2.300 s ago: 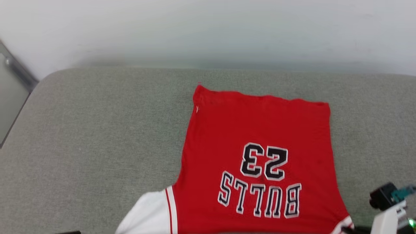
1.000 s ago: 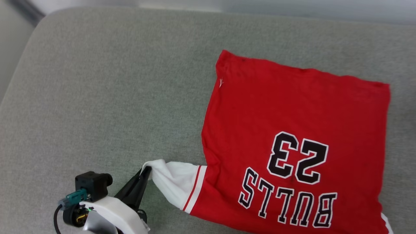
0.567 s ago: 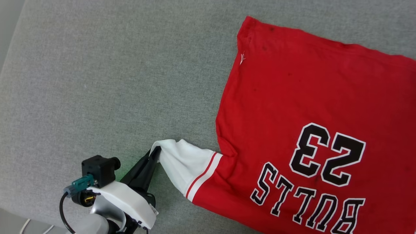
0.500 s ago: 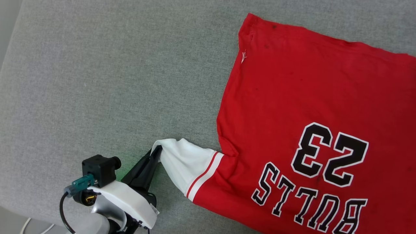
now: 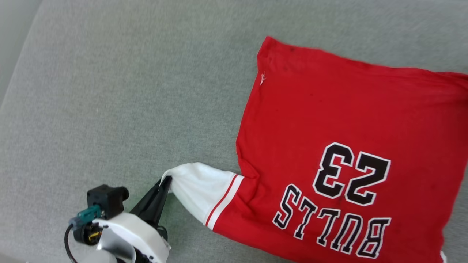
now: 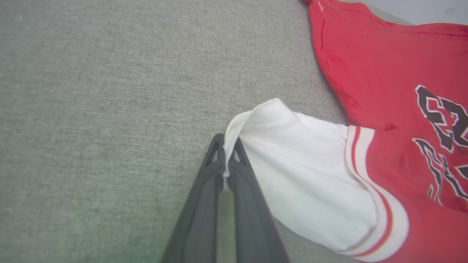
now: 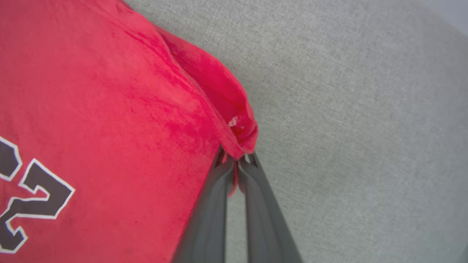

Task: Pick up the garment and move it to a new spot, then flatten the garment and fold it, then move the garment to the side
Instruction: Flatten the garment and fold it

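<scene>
While the Bulls jersey [image 5: 329, 120] lies lettering-up on the grey cushion [image 5: 109, 91], I have my left gripper [image 5: 165, 181] pinched on the cuff of its white sleeve [image 5: 199, 188] and my right gripper [image 7: 236, 159] clamped on a bunched red edge, presumably so both sides lift together.

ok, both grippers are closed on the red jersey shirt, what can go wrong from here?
1. The left gripper pinches only the thin edge of the white sleeve; it may slip out on lifting.
2. The right gripper holds a bunched corner of the red jersey T-shirt; uneven grips could leave it skewed or creased.
</scene>
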Robot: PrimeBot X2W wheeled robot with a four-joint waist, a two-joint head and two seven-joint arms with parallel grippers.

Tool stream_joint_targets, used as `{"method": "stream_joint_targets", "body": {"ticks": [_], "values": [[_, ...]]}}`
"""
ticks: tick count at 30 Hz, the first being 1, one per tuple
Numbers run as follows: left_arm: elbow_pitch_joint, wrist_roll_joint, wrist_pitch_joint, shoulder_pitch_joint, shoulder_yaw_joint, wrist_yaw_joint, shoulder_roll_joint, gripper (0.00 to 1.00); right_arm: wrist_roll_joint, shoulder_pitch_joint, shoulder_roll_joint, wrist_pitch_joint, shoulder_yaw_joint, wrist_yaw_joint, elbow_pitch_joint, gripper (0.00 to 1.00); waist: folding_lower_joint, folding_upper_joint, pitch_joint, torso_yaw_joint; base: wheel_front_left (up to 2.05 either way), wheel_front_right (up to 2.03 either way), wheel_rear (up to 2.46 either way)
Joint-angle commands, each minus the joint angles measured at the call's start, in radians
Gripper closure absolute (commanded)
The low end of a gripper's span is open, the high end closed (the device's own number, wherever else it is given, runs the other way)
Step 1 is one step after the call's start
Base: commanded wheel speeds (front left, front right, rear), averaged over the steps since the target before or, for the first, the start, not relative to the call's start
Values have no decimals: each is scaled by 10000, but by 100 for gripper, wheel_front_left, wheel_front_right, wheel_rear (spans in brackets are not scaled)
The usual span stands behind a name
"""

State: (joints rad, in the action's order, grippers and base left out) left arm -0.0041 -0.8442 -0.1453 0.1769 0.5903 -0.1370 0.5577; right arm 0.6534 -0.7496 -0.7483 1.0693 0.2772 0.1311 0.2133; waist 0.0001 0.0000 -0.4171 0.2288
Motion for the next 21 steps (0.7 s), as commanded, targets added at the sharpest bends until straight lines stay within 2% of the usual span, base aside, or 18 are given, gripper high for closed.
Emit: {"method": "stream_joint_targets", "body": {"ticks": [1, 6, 12, 16, 21], "values": [[-14, -47, -30, -126, -20, -54, 46, 100, 128, 287, -157, -69, 28, -6, -94, 100, -1, 0, 432, -287, 0, 0, 0], [-84, -191, 22, -595, -48, -230, 206, 100, 908, 1553, -982, -457, -69, -7, -1117, 100, -1, 0, 1120, -660, 0, 0, 0], [-248, -304, 63, -1059, -101, -422, 421, 100, 1523, 4374, -1807, -908, -905, -6, -2025, 100, -1, 0, 1666, -1007, 0, 0, 0], [-364, -362, 71, -1258, -136, -503, 515, 100, 1855, 6670, -1900, -1128, -1561, -6, -2326, 100, -1, 0, 1812, -1145, 0, 0, 0], [-441, -349, 79, -1283, -128, -568, 540, 100, 1836, 8885, -1512, -1418, -2039, -6, -2320, 100, -1, 0, 1759, -1209, 0, 0, 0]]}}
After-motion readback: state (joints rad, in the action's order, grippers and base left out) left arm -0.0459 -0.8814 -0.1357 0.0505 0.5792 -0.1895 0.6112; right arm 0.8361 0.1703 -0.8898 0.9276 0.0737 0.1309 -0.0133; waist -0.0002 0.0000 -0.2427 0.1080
